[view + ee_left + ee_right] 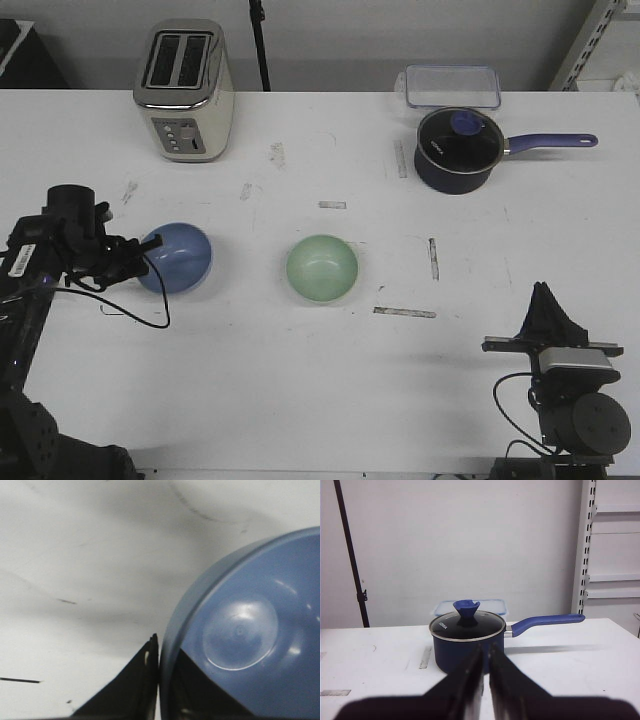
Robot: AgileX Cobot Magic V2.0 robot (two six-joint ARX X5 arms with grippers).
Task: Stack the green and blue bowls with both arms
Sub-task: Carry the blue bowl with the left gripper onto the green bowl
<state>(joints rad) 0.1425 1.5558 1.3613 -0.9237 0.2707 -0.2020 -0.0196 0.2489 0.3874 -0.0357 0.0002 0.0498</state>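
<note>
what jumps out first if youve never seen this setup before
The left gripper clamps the rim of the blue bowl at the table's left, one finger inside and one outside. The green bowl sits alone mid-table. The right gripper waits shut at the near right, pointing toward the saucepan at the far right.

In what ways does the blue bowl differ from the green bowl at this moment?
The blue bowl is periwinkle; the green bowl is pale mint. The left gripper pinches the blue bowl's rim, one finger inside; nothing touches the green one. The blue bowl looks slightly tilted; the green sits flat. Both are round, glossy, empty and similar in size.
</note>
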